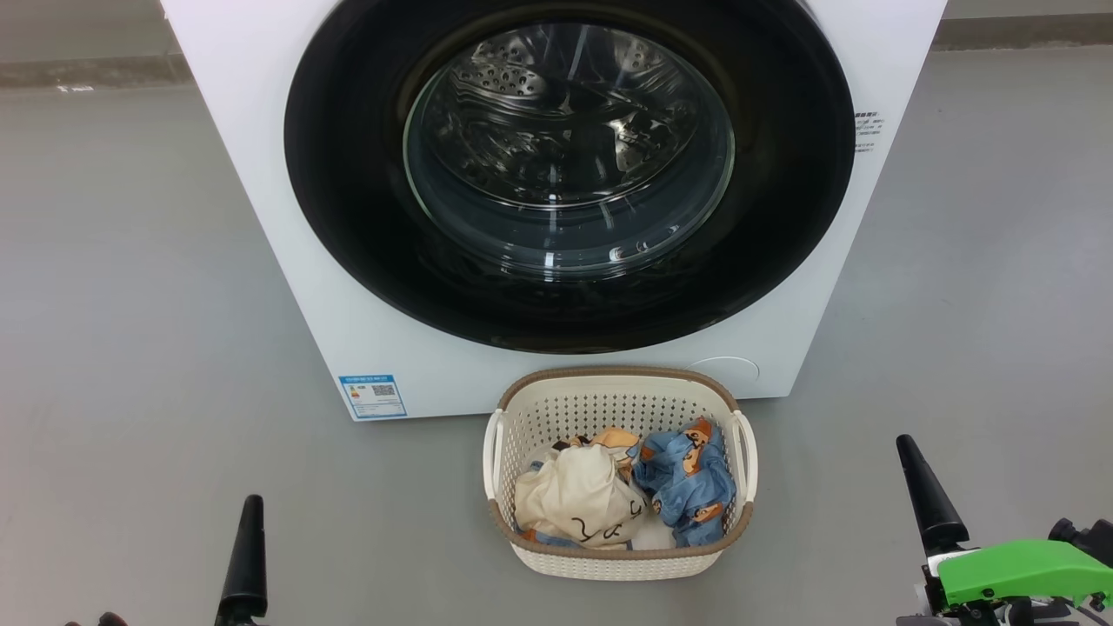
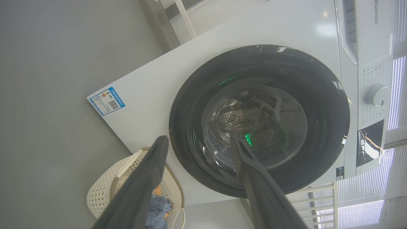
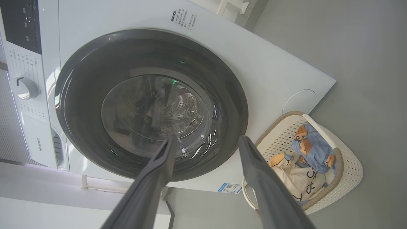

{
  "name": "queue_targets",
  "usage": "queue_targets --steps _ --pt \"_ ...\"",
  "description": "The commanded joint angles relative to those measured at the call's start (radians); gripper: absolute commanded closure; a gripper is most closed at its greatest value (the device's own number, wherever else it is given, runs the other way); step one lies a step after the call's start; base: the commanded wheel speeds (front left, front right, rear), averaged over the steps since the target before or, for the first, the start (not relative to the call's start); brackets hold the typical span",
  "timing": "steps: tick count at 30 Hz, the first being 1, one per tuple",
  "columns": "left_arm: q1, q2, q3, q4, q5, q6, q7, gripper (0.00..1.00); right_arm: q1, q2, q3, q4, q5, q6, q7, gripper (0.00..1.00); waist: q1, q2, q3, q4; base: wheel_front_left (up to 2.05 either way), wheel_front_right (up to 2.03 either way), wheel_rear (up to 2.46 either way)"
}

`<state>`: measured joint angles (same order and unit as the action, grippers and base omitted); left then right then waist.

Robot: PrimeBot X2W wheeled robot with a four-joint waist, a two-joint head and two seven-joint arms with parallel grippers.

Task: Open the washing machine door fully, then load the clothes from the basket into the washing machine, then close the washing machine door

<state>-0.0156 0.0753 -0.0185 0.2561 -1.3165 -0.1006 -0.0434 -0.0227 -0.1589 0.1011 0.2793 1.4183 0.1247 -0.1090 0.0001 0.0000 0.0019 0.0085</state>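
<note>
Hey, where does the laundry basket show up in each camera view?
Head view: basket bottom centre, in front of the washing machine.
Left wrist view: basket at lower left.
Right wrist view: basket at lower right.
Shared landmark: blue label sticker on the machine's lower corner.

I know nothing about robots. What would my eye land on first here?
The big glossy black washing machine door, shut, dominates the white washing machine ahead. On the grey floor just before it sits the cream basket holding the clothes, cream and bear-printed blue. The left gripper and right gripper hang open, empty.
</note>
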Motion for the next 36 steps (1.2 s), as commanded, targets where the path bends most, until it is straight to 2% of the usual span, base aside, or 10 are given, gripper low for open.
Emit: queue_targets --steps 1,15,36 --pt "-0.015 0.01 0.011 -0.034 0.035 -0.008 -0.009 0.0 -0.03 -0.014 0.003 -0.03 -0.038 0.003 -0.012 0.0 0.0 0.0 0.0 0.0 0.0 0.0 0.0" --pt "-0.011 0.009 0.005 -0.043 0.205 -0.012 -0.043 0.0 -0.026 -0.014 0.017 -0.041 -0.241 0.003 -0.035 0.0 0.0 0.0 0.002 0.002 0.0 0.0 0.0" --pt "-0.012 0.004 0.001 -0.064 0.452 -0.017 -0.095 0.0 -0.028 -0.011 0.042 -0.057 -0.481 0.004 -0.07 0.0 0.0 0.0 0.015 0.002 0.0 0.0 0.0"
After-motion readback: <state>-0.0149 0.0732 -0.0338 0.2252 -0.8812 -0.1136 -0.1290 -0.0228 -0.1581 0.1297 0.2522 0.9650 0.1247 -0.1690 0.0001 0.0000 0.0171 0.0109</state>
